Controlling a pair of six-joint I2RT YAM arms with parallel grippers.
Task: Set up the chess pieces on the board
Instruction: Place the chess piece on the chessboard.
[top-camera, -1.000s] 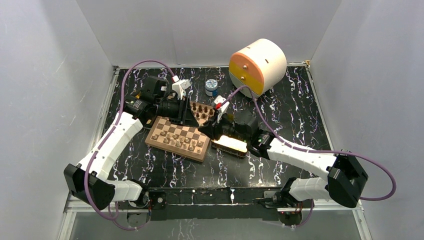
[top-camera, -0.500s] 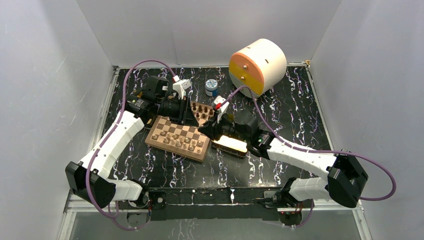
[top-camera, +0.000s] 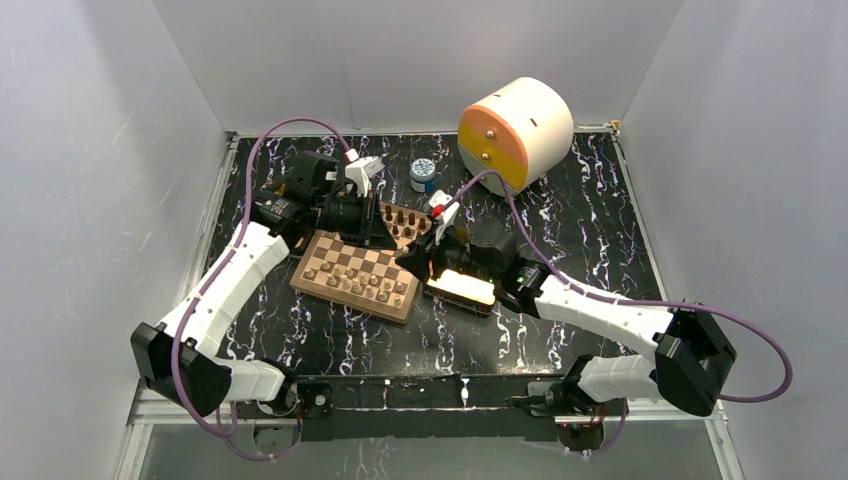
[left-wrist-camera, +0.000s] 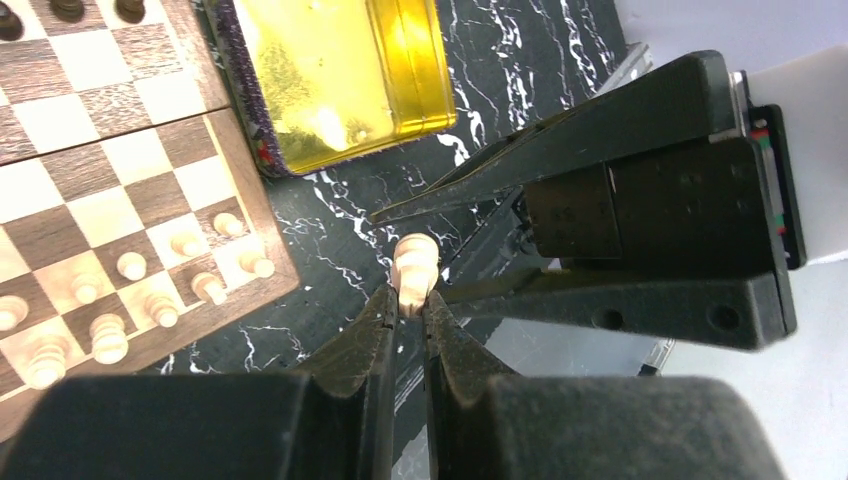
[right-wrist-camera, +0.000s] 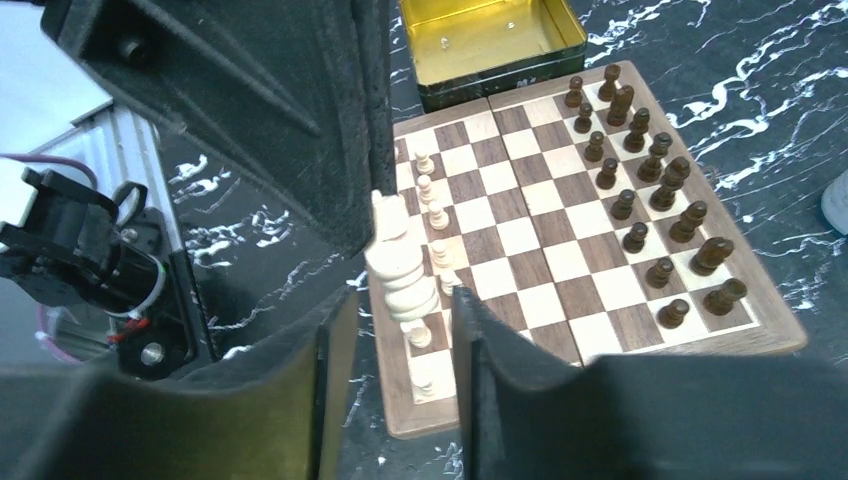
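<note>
Pinching the head of a pale chessman (left-wrist-camera: 414, 262), the left gripper (left-wrist-camera: 405, 305) has its two fingers closed tight on the piece and holds it upright in the air. It hangs over the black marbled table (top-camera: 590, 230), just off the board's (right-wrist-camera: 560, 240) rim and near the gold tin (left-wrist-camera: 330, 80).

The right gripper (right-wrist-camera: 403, 300) meets it from the opposite side. Its jaws stand slightly apart, one on each side of the same chessman, and in the right wrist view a thin gap shows between the piece and each finger (so this gripper is holding nothing).

The gold tin sits just beside one edge of the board, and only its shiny yellow floor and low walls show inside it.

The board carries the other pieces. The dark pieces (right-wrist-camera: 650, 190) stand in two rows along one side. The pale pieces (right-wrist-camera: 432, 215) are grouped along the opposite side, some in a line and some bunched near the corner closest to the grippers.

Farther back on the table is a small jar (top-camera: 423, 174) with its blue-and-white lid on, so its contents are hidden. Beside it is a round cream drum (top-camera: 515, 128) with an orange front and a yellow front, both shut, and what is inside cannot be seen.
</note>
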